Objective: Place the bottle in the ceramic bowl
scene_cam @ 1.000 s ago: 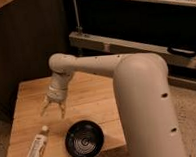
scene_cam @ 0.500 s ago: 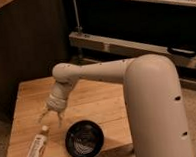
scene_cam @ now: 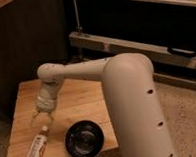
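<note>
The white bottle (scene_cam: 36,146) lies on its side near the front left corner of the wooden table (scene_cam: 83,101), cap pointing away from me. The glossy black ceramic bowl (scene_cam: 84,140) with pale rings inside sits just to its right, near the front edge. My gripper (scene_cam: 42,120) hangs from the white arm, pointing down, right above the bottle's cap end. Its fingers are spread apart and hold nothing.
The table's front and left edges are close to the bottle and bowl. Behind the table stand a dark wall and a metal shelf frame (scene_cam: 139,43). Speckled floor (scene_cam: 186,112) lies to the right.
My gripper has moved down and towards the front left, from slightly further right to just over the bottle's cap. Bottle and bowl have not moved.
</note>
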Controlling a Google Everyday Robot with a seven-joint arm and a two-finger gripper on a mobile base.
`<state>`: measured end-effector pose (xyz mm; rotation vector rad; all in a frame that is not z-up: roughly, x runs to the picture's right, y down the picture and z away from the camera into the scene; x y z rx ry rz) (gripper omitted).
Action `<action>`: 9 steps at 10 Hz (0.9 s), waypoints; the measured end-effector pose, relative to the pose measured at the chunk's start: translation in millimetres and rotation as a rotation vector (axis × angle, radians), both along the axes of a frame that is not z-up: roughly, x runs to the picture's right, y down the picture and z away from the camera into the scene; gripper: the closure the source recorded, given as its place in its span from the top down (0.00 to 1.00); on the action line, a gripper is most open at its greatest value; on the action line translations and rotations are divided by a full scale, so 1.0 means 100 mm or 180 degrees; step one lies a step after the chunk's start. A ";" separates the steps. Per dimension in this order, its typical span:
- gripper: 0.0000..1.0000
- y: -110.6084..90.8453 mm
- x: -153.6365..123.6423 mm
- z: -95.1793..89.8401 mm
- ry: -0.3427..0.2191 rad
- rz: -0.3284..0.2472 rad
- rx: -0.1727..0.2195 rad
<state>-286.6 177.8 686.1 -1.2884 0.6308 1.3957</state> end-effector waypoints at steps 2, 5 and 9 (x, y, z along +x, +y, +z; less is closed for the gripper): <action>0.65 0.11 -0.02 0.13 0.0049 -0.0089 -0.0064; 0.65 0.32 0.01 0.44 0.0131 -0.0147 -0.0203; 0.65 0.44 0.04 0.70 0.0041 -0.0078 -0.0386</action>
